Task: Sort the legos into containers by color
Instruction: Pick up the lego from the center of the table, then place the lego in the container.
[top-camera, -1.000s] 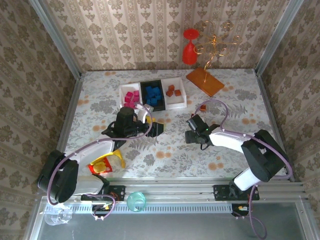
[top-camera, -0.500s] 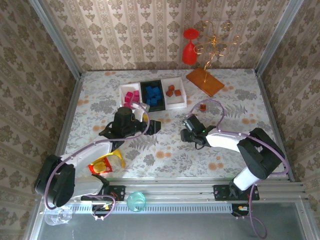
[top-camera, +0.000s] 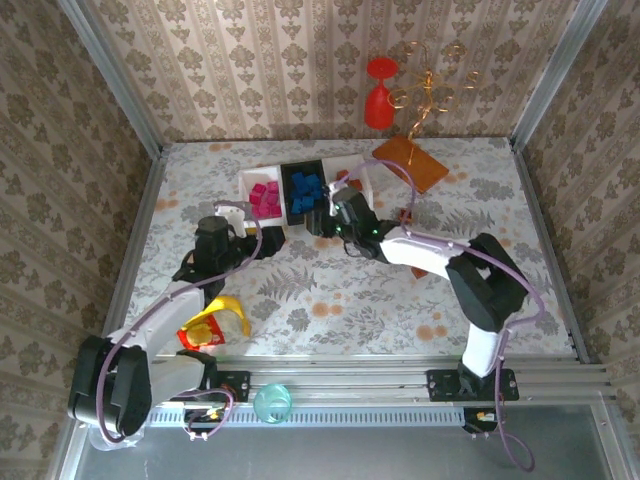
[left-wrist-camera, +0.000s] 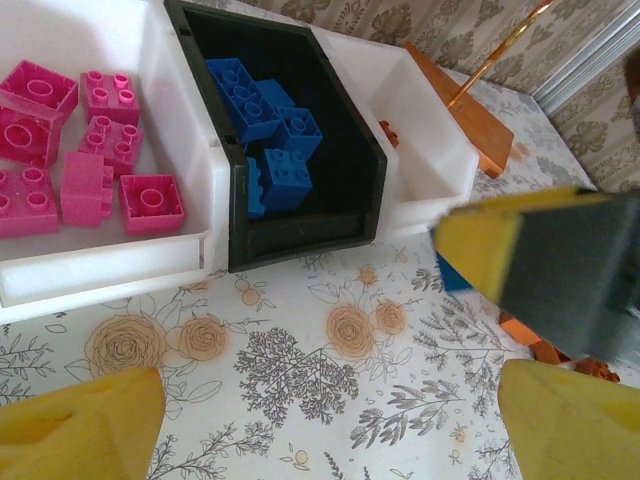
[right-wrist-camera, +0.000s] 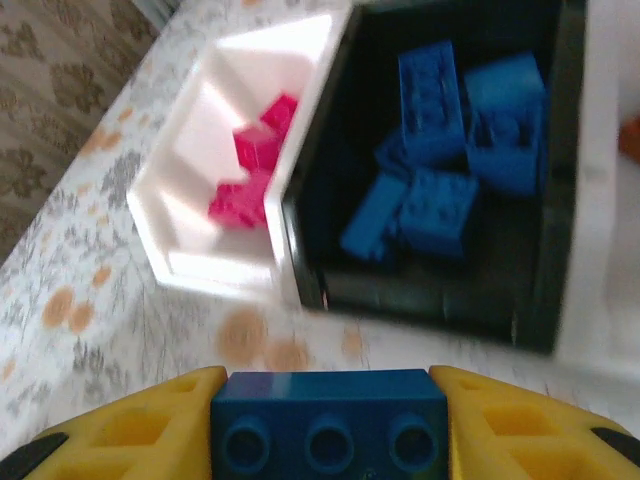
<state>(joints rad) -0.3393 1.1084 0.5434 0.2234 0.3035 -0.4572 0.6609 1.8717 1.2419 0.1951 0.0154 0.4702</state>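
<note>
Three containers stand in a row at the back: a white tray (top-camera: 258, 182) with pink legos (left-wrist-camera: 75, 140), a black tray (top-camera: 288, 190) with blue legos (left-wrist-camera: 265, 125), and a white tray (top-camera: 366, 190) with brown legos (left-wrist-camera: 386, 130). My right gripper (right-wrist-camera: 328, 440) is shut on a blue lego (right-wrist-camera: 328, 415), hovering just before the black tray's front wall (right-wrist-camera: 430, 300). In the top view it (top-camera: 322, 218) sits at that tray's near edge. My left gripper (left-wrist-camera: 325, 430) is open over bare tablecloth, in front of the pink tray (top-camera: 268, 240).
An orange-brown board (top-camera: 410, 162), a red goblet (top-camera: 379, 92) and a gold wire stand (top-camera: 430, 90) are at the back right. A yellow-and-red toy (top-camera: 212, 325) lies near the left arm's base. Orange-brown bits (left-wrist-camera: 522, 332) show on the table under the right gripper.
My right gripper closed on the blue lego at mid-table and swung left and back to the black tray. My left gripper drew back to the left, staying open.
</note>
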